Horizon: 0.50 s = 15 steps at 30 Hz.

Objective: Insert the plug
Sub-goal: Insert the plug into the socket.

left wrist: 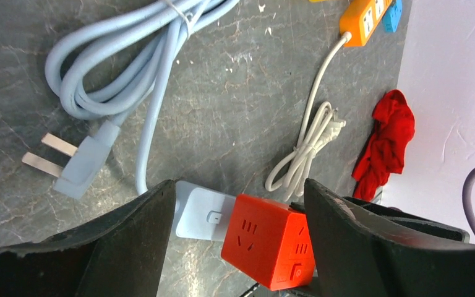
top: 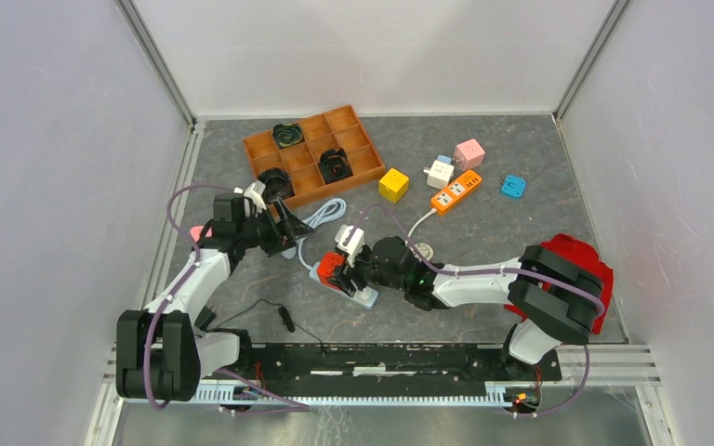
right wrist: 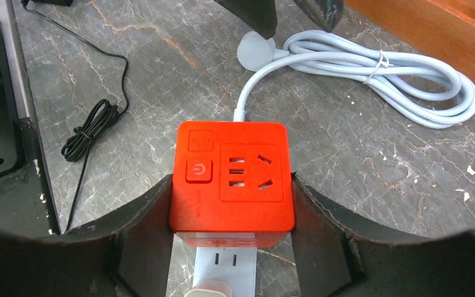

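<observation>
Gripping the cube (right wrist: 250, 164) by 2 sides, right gripper (right wrist: 232, 204) has open table (right wrist: 377, 173) around; left gripper (left wrist: 240, 189) gapes empty — its view alone shows the plug (left wrist: 80, 164) and prongs.

A grey marbled table (top: 511, 237) fills the middle of the frame. At centre, the right hand (top: 339, 271) meets a red socket cube (top: 328, 268) that is held above a pale power strip. Just upper left, the left hand (top: 290, 230) points at a coiled light-blue cable (top: 325, 216). Above it lies a wooden tray (top: 344, 121) with black items in three compartments. To its right lie a yellow cube (top: 393, 184), white cube (top: 440, 173), pink cube (top: 469, 152), orange power strip (top: 456, 191) and blue cube (top: 512, 185). A red cloth (top: 588, 253) shows at the right edge.
</observation>
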Each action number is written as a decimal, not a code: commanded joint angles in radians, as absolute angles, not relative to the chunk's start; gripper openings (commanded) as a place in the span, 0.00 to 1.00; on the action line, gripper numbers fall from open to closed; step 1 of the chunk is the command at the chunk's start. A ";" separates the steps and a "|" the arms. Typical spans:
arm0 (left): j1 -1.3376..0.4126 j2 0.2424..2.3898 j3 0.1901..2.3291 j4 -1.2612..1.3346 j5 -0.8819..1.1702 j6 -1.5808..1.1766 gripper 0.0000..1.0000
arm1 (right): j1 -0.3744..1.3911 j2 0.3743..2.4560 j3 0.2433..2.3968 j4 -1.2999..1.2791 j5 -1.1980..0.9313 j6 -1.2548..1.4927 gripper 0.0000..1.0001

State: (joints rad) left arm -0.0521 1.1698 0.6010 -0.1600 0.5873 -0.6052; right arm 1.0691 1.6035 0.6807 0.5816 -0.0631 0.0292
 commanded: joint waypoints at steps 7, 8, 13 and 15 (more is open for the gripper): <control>-0.082 1.150 0.574 -0.174 0.649 -0.647 0.81 | 1.065 1.657 0.631 0.447 0.023 0.065 0.31; -0.091 1.150 0.574 -0.173 0.649 -0.646 0.80 | 1.065 1.658 0.621 0.454 0.026 0.070 0.31; -0.134 1.166 0.576 -0.172 0.666 -0.655 0.77 | 1.066 1.654 0.567 0.523 0.005 0.081 0.30; -0.147 1.172 0.578 -0.172 0.675 -0.652 0.77 | 1.065 1.654 0.565 0.520 0.010 0.082 0.30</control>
State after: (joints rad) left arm -0.1226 1.1698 0.5812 -0.1822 0.6270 -0.6209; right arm 1.0695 1.6043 0.6247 0.6773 -0.0399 0.0765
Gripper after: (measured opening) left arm 0.773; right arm 0.650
